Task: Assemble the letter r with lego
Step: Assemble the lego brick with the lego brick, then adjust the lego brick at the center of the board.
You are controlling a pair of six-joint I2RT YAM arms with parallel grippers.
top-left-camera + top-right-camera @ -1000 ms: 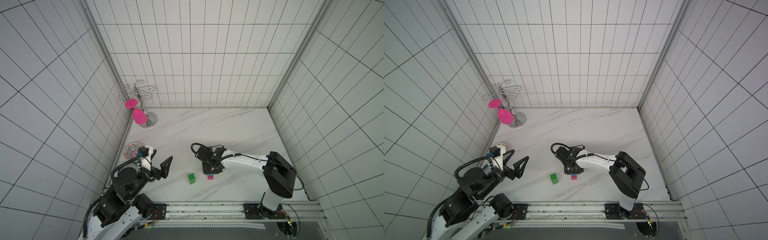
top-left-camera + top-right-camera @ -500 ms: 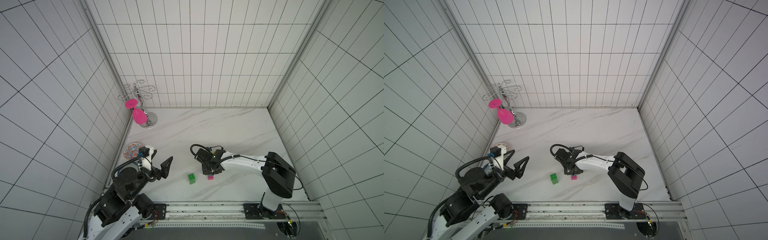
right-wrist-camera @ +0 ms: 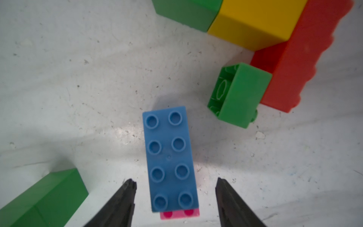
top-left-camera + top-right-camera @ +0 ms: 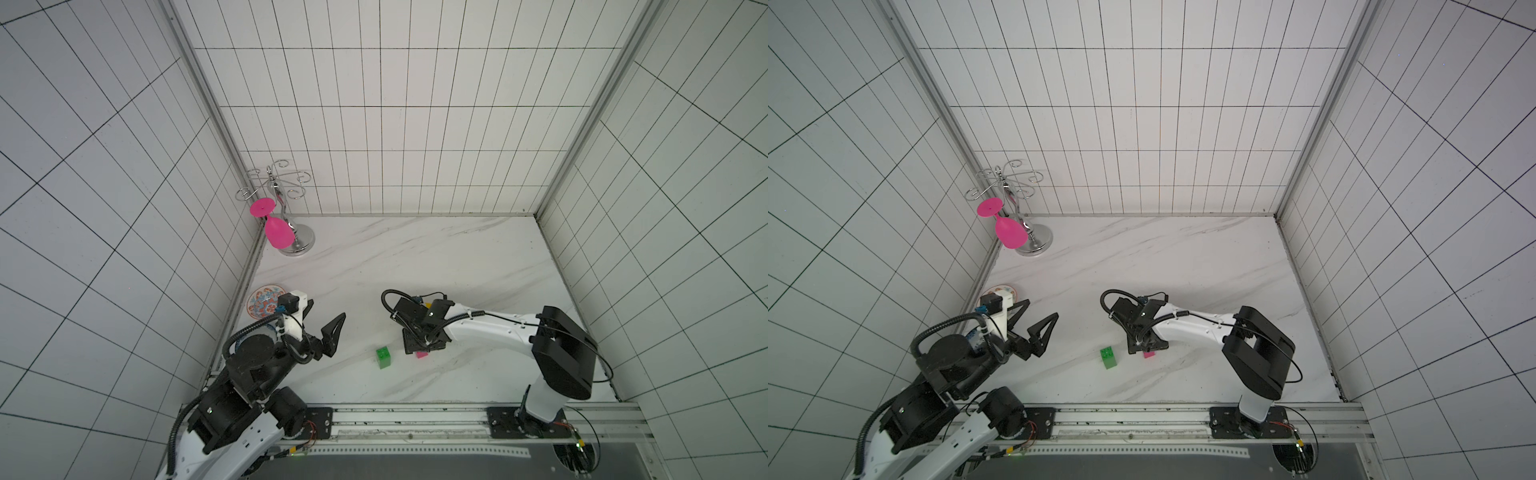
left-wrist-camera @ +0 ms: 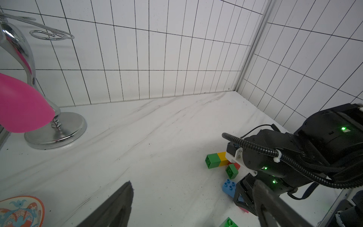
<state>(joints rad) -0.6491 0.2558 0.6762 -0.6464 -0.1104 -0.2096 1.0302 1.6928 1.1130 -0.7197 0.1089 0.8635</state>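
My right gripper (image 3: 174, 181) spread, jaws either side of blue brick (image 3: 170, 157), no contact. Blue brick sits on pink brick (image 3: 179, 215). My left gripper (image 4: 1040, 309) wide open, well apart. Risk: finger snags blue brick when lifting and pulls it off, if studs not fully seated.

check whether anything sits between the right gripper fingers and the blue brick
Nothing visible does. In the right wrist view the right gripper stands open astride the blue brick, with bare table in the gap at each side. The pink brick lies under the blue one, and the tipped green brick lies off to one side.
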